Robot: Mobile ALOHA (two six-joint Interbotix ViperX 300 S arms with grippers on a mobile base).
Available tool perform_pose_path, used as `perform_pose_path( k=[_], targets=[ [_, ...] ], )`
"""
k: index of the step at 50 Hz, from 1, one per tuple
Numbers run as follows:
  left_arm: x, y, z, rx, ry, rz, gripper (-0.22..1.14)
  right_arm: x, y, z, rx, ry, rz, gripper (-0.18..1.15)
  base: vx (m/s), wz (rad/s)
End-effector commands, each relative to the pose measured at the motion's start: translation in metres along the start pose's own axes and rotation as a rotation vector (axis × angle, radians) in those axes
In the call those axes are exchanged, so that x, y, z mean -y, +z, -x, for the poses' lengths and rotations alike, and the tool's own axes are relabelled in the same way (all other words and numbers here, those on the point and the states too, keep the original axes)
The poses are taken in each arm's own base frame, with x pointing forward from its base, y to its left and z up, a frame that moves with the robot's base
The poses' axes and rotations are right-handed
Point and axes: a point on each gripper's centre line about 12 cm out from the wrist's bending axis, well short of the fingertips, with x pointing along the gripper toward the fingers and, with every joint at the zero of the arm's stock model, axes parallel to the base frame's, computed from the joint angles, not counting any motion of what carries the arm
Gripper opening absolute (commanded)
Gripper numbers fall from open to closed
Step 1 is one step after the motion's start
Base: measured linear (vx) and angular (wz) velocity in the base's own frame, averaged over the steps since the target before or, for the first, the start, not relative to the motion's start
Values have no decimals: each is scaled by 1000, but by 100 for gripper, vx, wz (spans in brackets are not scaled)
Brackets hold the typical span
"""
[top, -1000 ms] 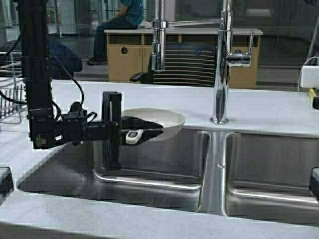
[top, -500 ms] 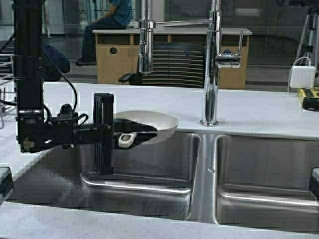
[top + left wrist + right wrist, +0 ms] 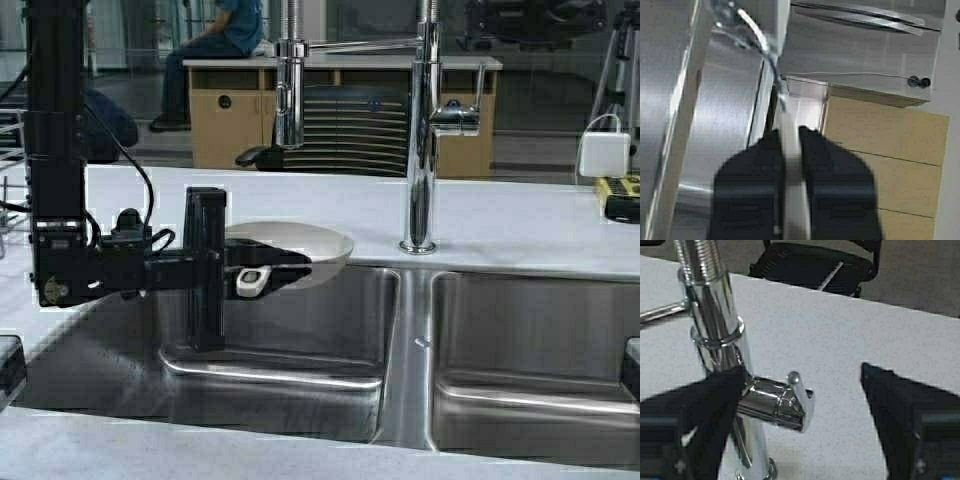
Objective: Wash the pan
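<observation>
Both tools are busy: since a second ago the base barely moved, left tool (image 3: 262, 278) clamping the pan (image 3: 300, 245) left of the faucet (image 3: 420, 130), right tool (image 3: 800, 405) spread around its lever (image 3: 785, 400).

No text, label, brand, number or sign could be read in any of the three views.

Cream-white pan (image 3: 305, 245) — level, handle gripped — over the left sink basin (image 3: 300, 330)
</observation>
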Motion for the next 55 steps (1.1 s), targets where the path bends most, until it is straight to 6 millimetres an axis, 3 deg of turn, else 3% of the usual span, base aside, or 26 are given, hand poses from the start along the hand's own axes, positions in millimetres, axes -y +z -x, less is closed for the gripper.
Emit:
perform_pose_path(
  k=[1, 32, 55],
  targets=[
    [14, 1, -3, -1, -47, -46, 3, 0, 12, -17, 38, 3, 6, 101, 0, 0],
    [13, 2, -4, 0, -47, -41, 3, 20, -13, -64, -5, -36, -19, 101, 0, 0],
    [8, 2, -3, 1, -38, -35, 3, 68, -35, -53, -47, -196, -245, 101, 0, 0]
  ],
)
